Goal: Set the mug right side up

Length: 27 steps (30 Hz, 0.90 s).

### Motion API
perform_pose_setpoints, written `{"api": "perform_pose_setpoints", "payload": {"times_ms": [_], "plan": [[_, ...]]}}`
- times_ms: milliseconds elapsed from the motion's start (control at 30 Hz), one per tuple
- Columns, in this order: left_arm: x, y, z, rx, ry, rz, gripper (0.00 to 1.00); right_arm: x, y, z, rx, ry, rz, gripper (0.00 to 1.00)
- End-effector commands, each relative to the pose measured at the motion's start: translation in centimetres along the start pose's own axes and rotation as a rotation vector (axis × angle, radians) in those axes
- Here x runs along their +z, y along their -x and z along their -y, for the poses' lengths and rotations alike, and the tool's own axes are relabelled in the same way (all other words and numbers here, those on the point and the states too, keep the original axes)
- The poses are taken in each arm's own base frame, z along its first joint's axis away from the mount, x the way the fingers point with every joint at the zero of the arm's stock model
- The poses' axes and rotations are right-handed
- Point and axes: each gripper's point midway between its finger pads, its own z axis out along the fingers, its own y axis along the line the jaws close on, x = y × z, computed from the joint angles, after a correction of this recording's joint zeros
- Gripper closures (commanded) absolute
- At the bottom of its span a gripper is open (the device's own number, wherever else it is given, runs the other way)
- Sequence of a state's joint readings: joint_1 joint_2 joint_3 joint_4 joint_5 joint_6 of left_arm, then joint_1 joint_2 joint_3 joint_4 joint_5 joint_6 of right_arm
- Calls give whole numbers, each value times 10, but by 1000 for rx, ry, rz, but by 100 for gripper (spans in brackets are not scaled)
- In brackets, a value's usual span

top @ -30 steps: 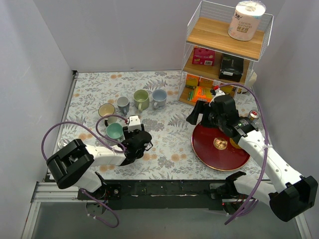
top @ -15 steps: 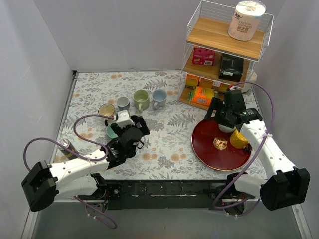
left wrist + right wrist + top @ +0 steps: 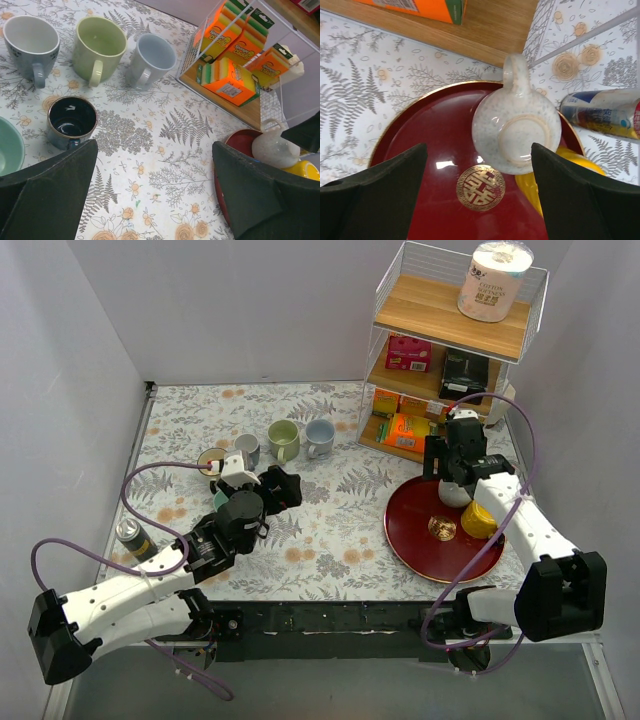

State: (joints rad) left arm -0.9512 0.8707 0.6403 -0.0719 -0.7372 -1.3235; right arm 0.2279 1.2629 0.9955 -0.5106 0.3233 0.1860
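6 mugs point(image 3: 99, 47) stand open side up on the table point(image 3: 340, 510), and 1 speckled white mug point(image 3: 516, 130) sits upside down on the 1 red tray point(image 3: 430, 140) with 1 yellow object point(image 3: 478, 521). The 1 rack point(image 3: 455, 315) shows 4 orange sponge packs point(image 3: 230, 80) and 1 paper roll point(image 3: 497, 280). 2 cans point(image 3: 130, 533) are on the table.

My table point(image 3: 340, 530) has a fern-print top; plain grey walls point(image 3: 250, 310) enclose it; wire shelf rack point(image 3: 430, 308) at its far-right corner.

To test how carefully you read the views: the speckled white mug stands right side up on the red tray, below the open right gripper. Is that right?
No. The speckled white mug is upside down, as the right wrist view shows: its base ring faces up. The rest holds: it stands on the red tray, below the open right gripper.
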Motion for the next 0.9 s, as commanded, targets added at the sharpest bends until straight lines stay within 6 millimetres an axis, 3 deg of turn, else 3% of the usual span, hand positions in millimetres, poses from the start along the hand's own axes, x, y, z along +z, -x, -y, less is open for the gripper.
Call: {"api": "perform_pose_setpoints", "payload": {"times_ms": [0,400,500,700,867], "plan": [[-8,12,14,-5,-58,-12,2,17,20,16,-102,-52,112,9],[-10,8,17,8,-79,-32,2,54,12,22,-148,44,108,11],[-10,6,16,10,-78,-38,2,59,5,10,-146,112,85,11],[-10,5,13,5,-72,-41,2,55,-9,-11,-64,216,31,15],[-10,-1,12,0,-71,-53,2,54,-22,-11,-60,222,-10,16]]}}
